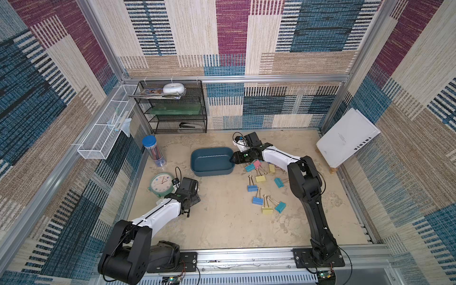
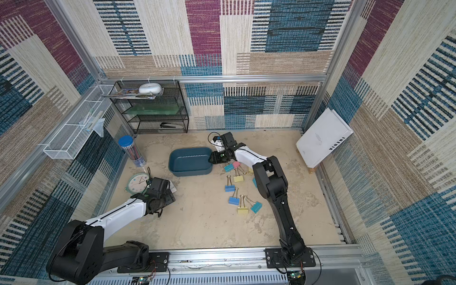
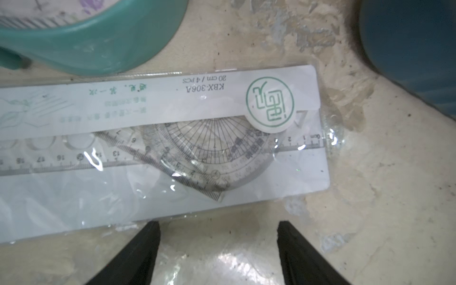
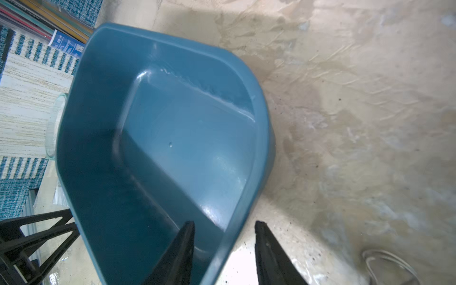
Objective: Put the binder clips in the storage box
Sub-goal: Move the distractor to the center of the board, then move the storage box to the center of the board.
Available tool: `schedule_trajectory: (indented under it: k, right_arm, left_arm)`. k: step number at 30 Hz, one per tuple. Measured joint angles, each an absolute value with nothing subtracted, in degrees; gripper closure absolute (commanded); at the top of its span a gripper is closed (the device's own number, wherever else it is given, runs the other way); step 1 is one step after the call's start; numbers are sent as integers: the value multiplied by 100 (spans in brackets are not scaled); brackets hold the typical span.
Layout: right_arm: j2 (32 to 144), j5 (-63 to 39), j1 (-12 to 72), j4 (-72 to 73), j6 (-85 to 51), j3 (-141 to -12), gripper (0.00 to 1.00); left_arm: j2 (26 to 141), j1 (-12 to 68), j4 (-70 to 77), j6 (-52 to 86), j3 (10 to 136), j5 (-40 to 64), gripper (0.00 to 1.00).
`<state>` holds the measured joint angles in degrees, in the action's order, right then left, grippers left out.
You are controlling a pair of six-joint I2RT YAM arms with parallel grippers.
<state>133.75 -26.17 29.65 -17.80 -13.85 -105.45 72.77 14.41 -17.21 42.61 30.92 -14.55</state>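
The right end effector [image 4: 223, 223] is open. One finger [image 4: 182, 246] is inside the storage box [image 4: 172, 123] and one is outside, with the rim between them but not pinched. In a top view the storage box [image 1: 212, 172] sits mid-frame, its long side running left to right. The binder clips [image 1: 260, 179] lie on the worktop [image 1: 222, 222], right of the box and lower. The right arm [image 1: 306, 182] hides some. The left end effector [image 3: 218, 223] is open over bare worktop, near a ruler pack [image 3: 172, 148]. Bare worktop fills the lower middle.
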Motion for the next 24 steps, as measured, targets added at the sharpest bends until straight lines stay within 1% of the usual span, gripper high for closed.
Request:
schedule_trajectory:
  k: [3, 6, 9, 13, 18, 24]
  right_arm:
    - [13437, -2574, 2971, -1848, -1406, -10663, 82]
    - [13397, -2574, 2976, -1837, -1400, -10582, 87]
    - [13128, -2517, 3002, -1885, -1382, -10200, 92]
    - [12407, -2335, 3089, -1887, -1417, -9496, 92]
    - [11264, -1940, 3448, -1831, -1704, -8433, 91]
    - [9911, -1160, 4200, -1750, -2523, -6790, 87]
  left_arm:
    - [7199, 1400, -1712, 4112, 3295, -1367, 20]
    - [6976, 1372, -1719, 3992, 3531, -1339, 20]
    - [6567, 1363, -1728, 3911, 3712, -1380, 20]
    - [6108, 1363, -1940, 3817, 3981, -1422, 20]
    - [5664, 1444, -2132, 3732, 4060, -1234, 20]
    - [4871, 1957, -2427, 3872, 3636, -985, 20]
